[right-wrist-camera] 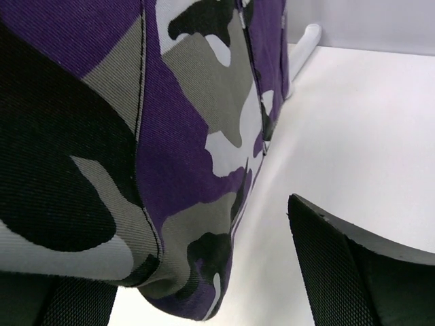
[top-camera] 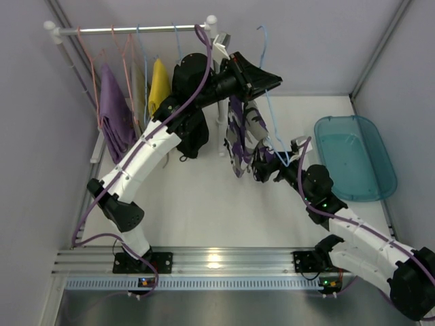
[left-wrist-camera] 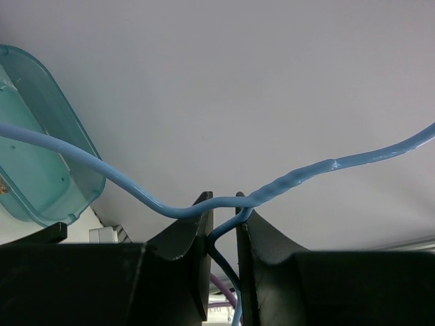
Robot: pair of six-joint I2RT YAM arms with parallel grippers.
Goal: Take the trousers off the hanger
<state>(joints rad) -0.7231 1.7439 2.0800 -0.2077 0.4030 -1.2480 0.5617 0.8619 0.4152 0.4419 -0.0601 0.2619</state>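
Observation:
The camouflage trousers (top-camera: 239, 139) in purple, white and dark patches hang from a blue wire hanger (top-camera: 272, 122) that is off the rail. My left gripper (top-camera: 262, 75) is shut on the hanger's twisted neck (left-wrist-camera: 306, 175), with the wire pinched between its fingers (left-wrist-camera: 194, 238). My right gripper (top-camera: 268, 163) is open at the trousers' lower end. In the right wrist view the cloth (right-wrist-camera: 190, 136) hangs between the jaws against the left finger, well apart from the right finger (right-wrist-camera: 340, 265). The plain black trousers (top-camera: 194, 136) hang below the left arm, their hanger hidden.
A clothes rail (top-camera: 136, 29) at the back left carries a lilac garment (top-camera: 114, 112), a yellow garment (top-camera: 159, 85) and pink hangers. A teal plastic bin (top-camera: 355, 156) sits at the right, also in the left wrist view (left-wrist-camera: 41, 163). Walls close in on both sides.

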